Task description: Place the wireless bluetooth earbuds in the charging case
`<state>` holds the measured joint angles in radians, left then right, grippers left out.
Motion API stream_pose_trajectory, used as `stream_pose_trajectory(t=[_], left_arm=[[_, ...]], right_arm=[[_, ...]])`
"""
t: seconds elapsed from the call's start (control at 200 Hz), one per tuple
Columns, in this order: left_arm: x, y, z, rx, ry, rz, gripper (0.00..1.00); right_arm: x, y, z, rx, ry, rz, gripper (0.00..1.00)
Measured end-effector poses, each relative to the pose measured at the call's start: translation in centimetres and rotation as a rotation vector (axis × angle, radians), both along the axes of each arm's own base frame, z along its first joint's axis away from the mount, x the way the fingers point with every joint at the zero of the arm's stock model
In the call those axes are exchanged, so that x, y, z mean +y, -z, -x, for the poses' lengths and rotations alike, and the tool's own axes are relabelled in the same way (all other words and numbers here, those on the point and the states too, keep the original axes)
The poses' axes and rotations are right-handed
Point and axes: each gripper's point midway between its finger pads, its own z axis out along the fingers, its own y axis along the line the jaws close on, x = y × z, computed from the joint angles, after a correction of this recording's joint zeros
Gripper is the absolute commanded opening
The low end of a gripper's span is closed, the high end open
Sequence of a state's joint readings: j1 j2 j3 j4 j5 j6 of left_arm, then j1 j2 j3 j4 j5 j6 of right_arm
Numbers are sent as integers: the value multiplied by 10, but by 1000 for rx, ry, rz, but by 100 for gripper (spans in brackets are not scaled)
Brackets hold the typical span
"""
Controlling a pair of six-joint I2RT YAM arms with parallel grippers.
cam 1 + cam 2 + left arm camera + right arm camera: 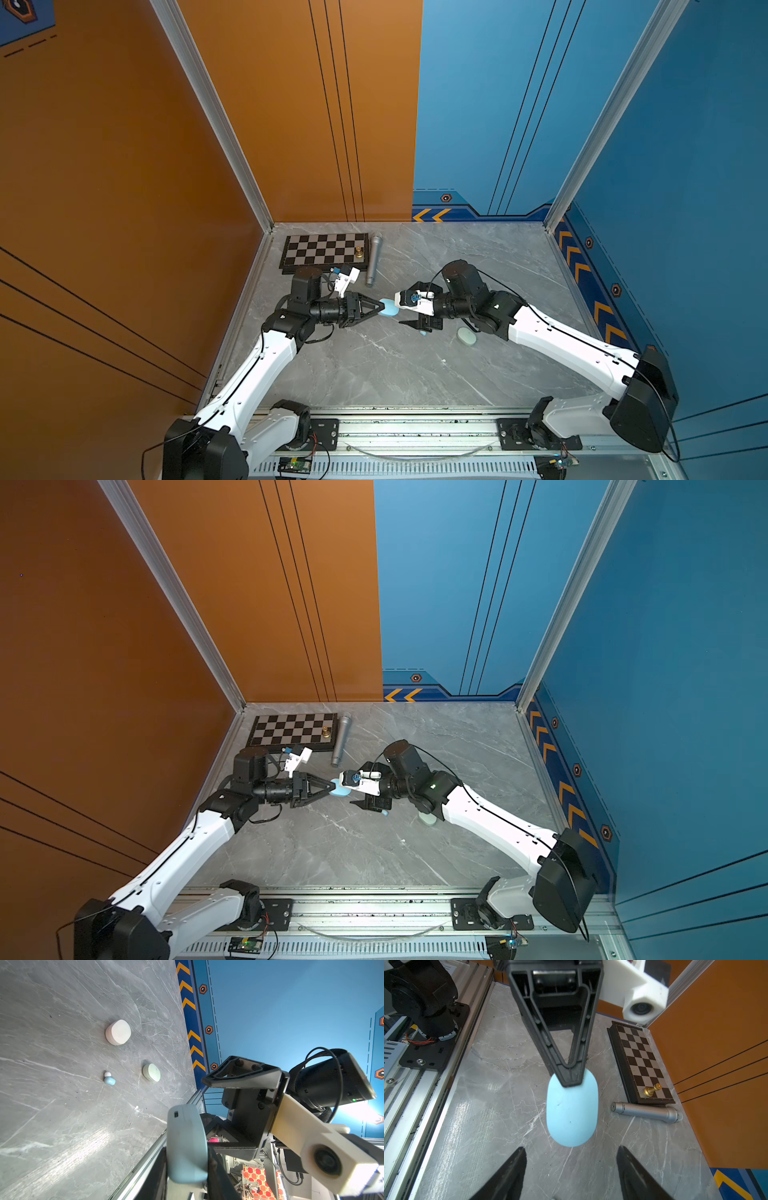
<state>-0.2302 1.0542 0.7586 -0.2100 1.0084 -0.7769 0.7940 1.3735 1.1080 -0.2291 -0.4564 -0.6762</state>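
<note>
Mid-frame in a top view, the left gripper pinches one end of the light blue pebble-shaped plastic charging case, whose lid looks shut. Just to its right, the right gripper gapes empty. Below it a tiny blue-and-white earbud lies on the grey marble-look table; I'd say nothing is inserted yet. The lower centre is bare, while the black-and-silver chessboard and silver microphone crowd the table's upper left.

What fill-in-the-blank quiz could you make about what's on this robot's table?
The left gripper grips a light ____ case.
The right gripper facing it is ____.
The lone chess piece on the chessboard is ____ coloured.
Beside the chessboard lies a silver ____.
Missing: blue; open; gold; microphone.
</note>
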Motion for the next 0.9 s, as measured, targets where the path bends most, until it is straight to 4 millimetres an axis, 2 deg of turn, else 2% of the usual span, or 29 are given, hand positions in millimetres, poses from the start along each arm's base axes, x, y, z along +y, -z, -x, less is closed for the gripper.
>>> stream_pose_trajectory(t=[0.195,0.42,0.746,0.831,0.901], left_arm=[[-3,-1,4,7,19,8,0],[-4,0,6,14,29,9,0],[-5,2,7,24,37,10,0],[-5,2,6,21,39,8,20],[-5,3,6,13,38,2,42]], right_arm=[[11,-3,-1,-4,-23,-21,62],[19,8,5,37,-48,-14,49],[21,8,6,59,-38,-20,28],[21,9,6,61,-37,-19,25],[21,9,6,64,-35,-20,23]])
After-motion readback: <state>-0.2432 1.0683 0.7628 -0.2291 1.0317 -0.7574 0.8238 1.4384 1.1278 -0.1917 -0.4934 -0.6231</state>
